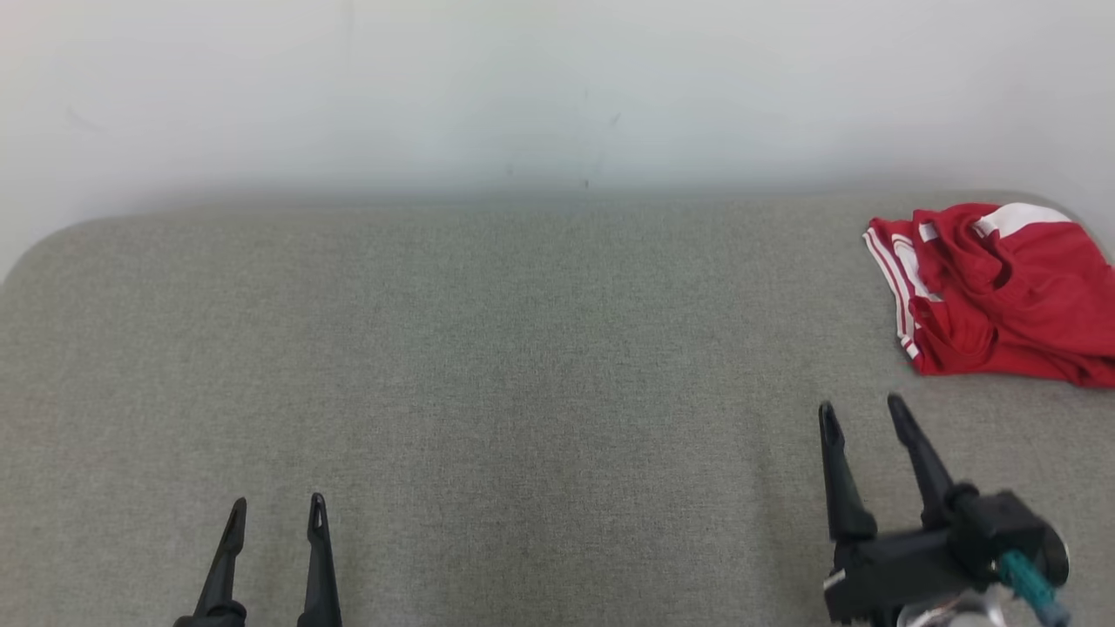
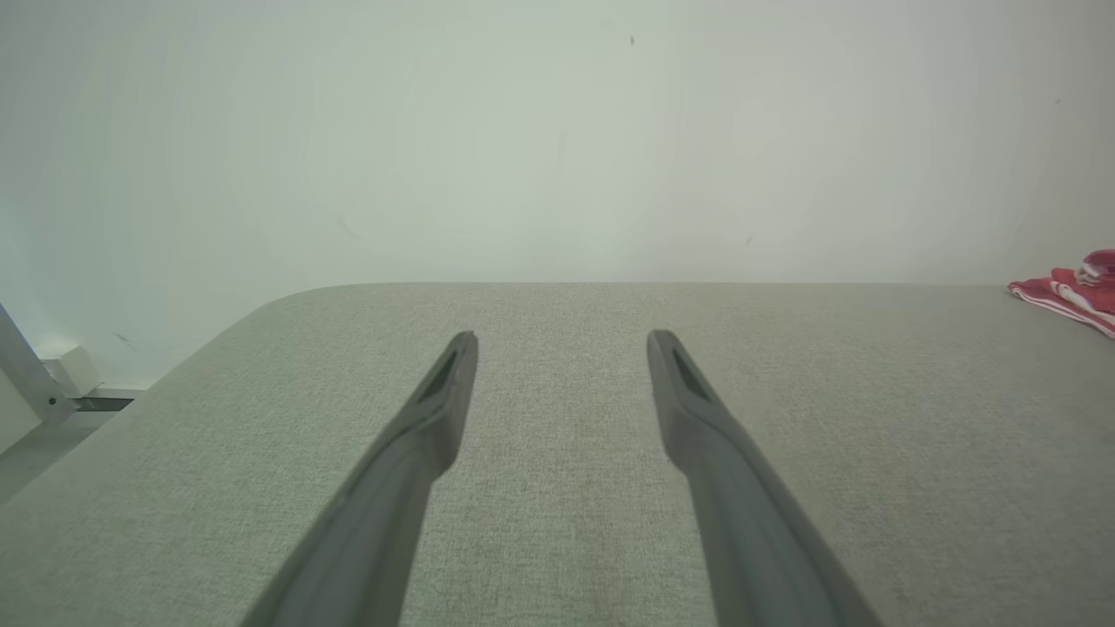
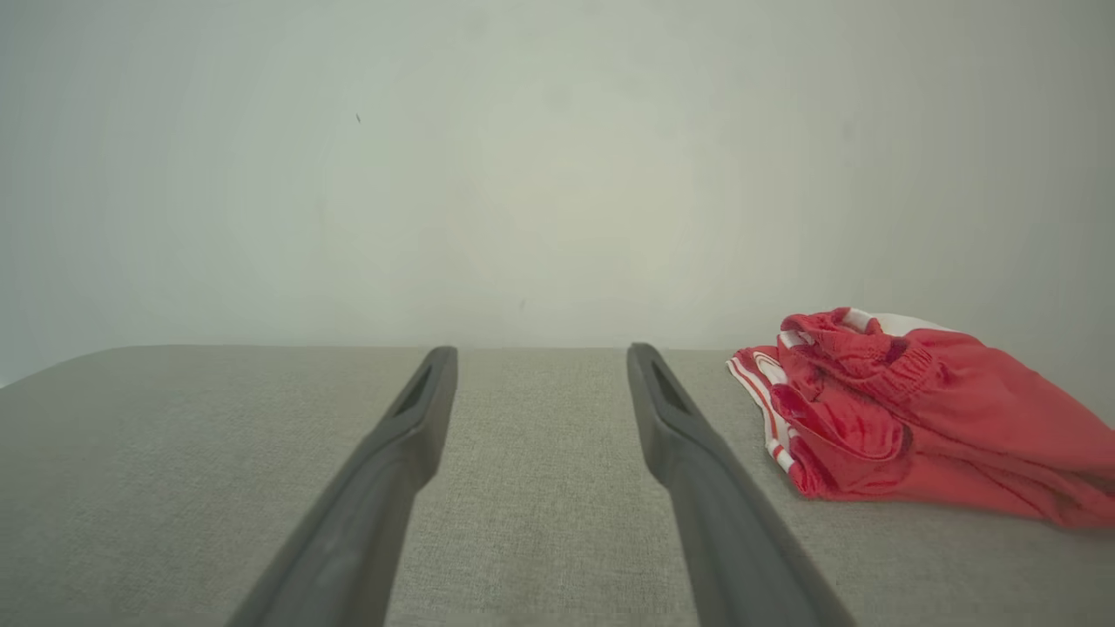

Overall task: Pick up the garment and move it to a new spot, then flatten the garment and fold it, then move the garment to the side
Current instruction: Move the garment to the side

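Observation:
The garment (image 1: pixel 1002 292) is a red piece with white stripes, crumpled in a heap at the far right of the grey fabric table (image 1: pixel 523 366). It also lies at the right of the right wrist view as the garment (image 3: pixel 906 418), and its edge peeks in as the garment (image 2: pixel 1067 292). My right gripper (image 1: pixel 862 414) hovers open just in front of and left of the heap, apart from it, its fingers empty (image 3: pixel 540 353). My left gripper (image 1: pixel 279 505) stands open at the near left, far from the cloth, nothing between its fingers (image 2: pixel 562 335).
A pale wall (image 1: pixel 557 87) rises directly behind the table's far edge. The table's corners are rounded. Past the left corner a white post and floor (image 2: pixel 35 392) show.

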Controlling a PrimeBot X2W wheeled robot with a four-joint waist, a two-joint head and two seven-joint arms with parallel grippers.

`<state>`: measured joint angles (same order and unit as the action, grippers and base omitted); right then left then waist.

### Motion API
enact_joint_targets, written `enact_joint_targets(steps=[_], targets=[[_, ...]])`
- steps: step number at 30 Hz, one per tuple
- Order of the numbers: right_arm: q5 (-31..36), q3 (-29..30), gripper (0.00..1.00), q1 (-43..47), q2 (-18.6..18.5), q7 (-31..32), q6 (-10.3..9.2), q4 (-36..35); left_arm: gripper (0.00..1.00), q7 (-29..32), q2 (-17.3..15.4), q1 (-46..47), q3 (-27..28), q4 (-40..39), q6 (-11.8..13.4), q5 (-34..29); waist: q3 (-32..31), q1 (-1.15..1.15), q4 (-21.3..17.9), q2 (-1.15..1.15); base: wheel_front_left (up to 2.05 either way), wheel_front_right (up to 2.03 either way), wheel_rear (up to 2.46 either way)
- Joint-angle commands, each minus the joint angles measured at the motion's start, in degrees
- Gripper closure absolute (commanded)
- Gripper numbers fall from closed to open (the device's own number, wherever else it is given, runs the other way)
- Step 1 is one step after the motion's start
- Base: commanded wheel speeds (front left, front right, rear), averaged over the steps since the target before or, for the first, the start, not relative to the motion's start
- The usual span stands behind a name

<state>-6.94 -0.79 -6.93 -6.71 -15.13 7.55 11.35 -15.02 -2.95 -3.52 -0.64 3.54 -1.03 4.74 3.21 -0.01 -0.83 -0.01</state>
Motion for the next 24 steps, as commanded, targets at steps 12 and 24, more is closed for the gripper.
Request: enact_joint_targets(steps=[12, 24], targets=[[0.4, 0.8, 0.0, 10.3, 3.7, 0.0, -0.17, -3.1, 0.0, -0.1, 0.1, -1.3, 0.1, 2.1, -0.5, 1.2, -1.8, 0.01, -0.3, 0.01, 0.0, 0.0, 0.0], [0.1, 0.5, 0.0, 9.5, 3.9, 0.0, -0.17, -3.5, 0.0, -0.1, 0.1, 0.1, -0.7, 5.1, 0.5, -0.6, -2.0, 0.01, -0.2, 0.01, 0.0, 0.0, 0.0]])
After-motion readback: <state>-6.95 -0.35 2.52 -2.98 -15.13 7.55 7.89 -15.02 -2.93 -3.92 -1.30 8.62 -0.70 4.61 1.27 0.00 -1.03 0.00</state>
